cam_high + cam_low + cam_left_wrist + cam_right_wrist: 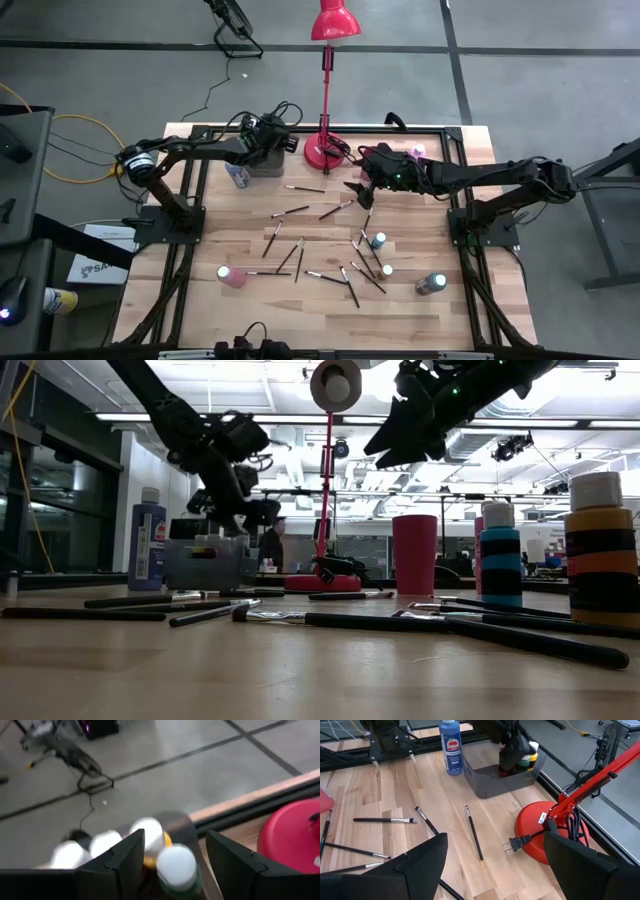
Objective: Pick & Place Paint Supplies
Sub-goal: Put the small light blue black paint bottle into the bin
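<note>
My left gripper (268, 140) hangs open over the translucent grey bin (262, 160) at the table's far edge. In the left wrist view its fingers (125, 862) stand on either side of a white-capped green bottle (176, 865) without touching it. Other white-capped bottles (105, 842) stand in the bin beside it. My right gripper (495, 836) is open and empty, raised above the brushes (335, 210) near the table's middle. Several thin dark brushes (290, 255) lie flat on the wood. A pink bottle (231, 275) and teal bottles (378, 240) (432, 283) stand upright toward the near edge.
A red desk lamp stands with its base (325, 152) on the far edge, right of the bin, and its cord (520, 842) trails on the wood. A tall blue bottle (238, 177) stands left of the bin. A dark red cup (414, 555) stands toward the far right.
</note>
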{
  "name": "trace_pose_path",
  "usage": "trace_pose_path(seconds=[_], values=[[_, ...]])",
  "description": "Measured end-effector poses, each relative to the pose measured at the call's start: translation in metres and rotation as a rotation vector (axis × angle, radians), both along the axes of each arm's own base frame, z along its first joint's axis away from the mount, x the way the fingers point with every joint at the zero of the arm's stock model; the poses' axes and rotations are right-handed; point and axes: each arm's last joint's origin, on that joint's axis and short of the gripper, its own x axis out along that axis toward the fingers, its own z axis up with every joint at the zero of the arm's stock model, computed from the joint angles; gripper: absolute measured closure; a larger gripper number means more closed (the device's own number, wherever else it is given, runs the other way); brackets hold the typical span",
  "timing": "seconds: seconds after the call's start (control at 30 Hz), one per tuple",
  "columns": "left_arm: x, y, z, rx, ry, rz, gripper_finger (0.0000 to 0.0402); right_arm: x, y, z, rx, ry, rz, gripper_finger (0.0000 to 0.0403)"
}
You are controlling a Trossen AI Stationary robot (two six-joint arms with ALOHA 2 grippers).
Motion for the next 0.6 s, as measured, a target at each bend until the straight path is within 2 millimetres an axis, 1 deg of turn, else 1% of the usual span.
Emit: trace_pose_path(seconds=[0.17, 0.3, 0.4, 0.47, 0.53, 0.6], values=[[-0.004, -0.004, 0.023, 0.038, 0.015, -0.078, 0.0195, -0.001, 0.0, -0.001, 0.005, 0.013, -0.002, 0.0082], [-0.01, -0.016, 0.035, 0.019, -0.006, -0.083, 0.0201, -0.001, 0.0, -0.002, 0.007, 0.024, -0.001, 0.0082], [-0.016, -0.025, 0.045, 0.01, -0.003, -0.101, 0.0222, -0.001, 0.0, -0.002, 0.007, 0.024, -0.002, 0.0082], [-0.018, -0.032, 0.05, 0.008, 0.029, -0.129, 0.0241, -0.001, 0.0, -0.002, 0.007, 0.025, -0.002, 0.0082], [-0.02, -0.041, 0.055, 0.014, 0.07, -0.182, 0.0261, -0.002, 0.0, -0.003, 0.01, 0.038, -0.002, 0.0082], [-0.018, -0.05, 0.062, 0.039, 0.089, -0.252, 0.0282, -0.005, 0.001, -0.005, 0.021, 0.072, -0.004, 0.0082]])
